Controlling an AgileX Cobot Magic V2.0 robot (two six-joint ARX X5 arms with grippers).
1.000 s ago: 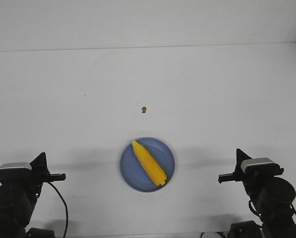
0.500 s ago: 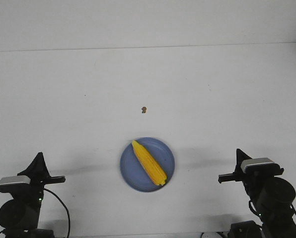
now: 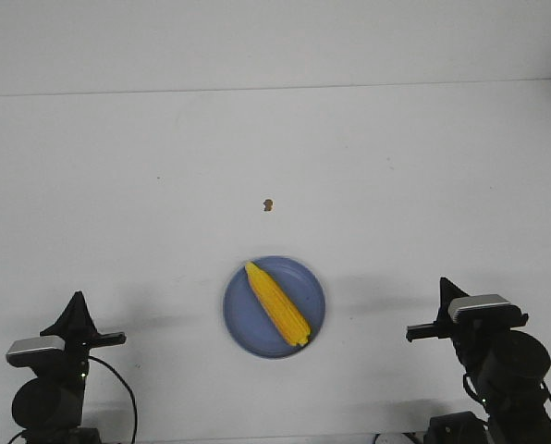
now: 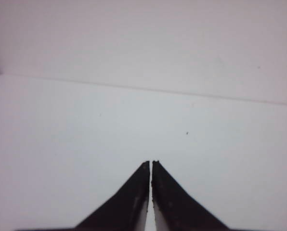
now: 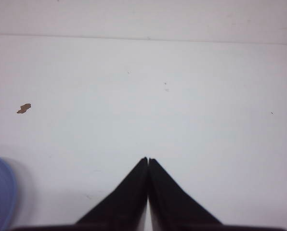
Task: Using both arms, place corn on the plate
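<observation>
The yellow corn (image 3: 277,303) lies diagonally on the light-blue plate (image 3: 243,319) at the front middle of the table, its pointed end toward the far left. My left gripper (image 3: 75,305) is shut and empty at the front left, well left of the plate. In the left wrist view the left gripper (image 4: 150,163) shows its jaws together over bare table. My right gripper (image 3: 444,287) is shut and empty at the front right. In the right wrist view the right gripper (image 5: 147,160) has its jaws together, and the plate's rim (image 5: 1,192) shows at one edge.
A tiny brown speck (image 3: 268,204) lies on the white table beyond the plate; it also shows in the right wrist view (image 5: 23,109). The table's far edge (image 3: 275,88) meets a white wall.
My left arm has drawn back and lower toward the front left corner. The right arm, the corn and the plate have not moved.
</observation>
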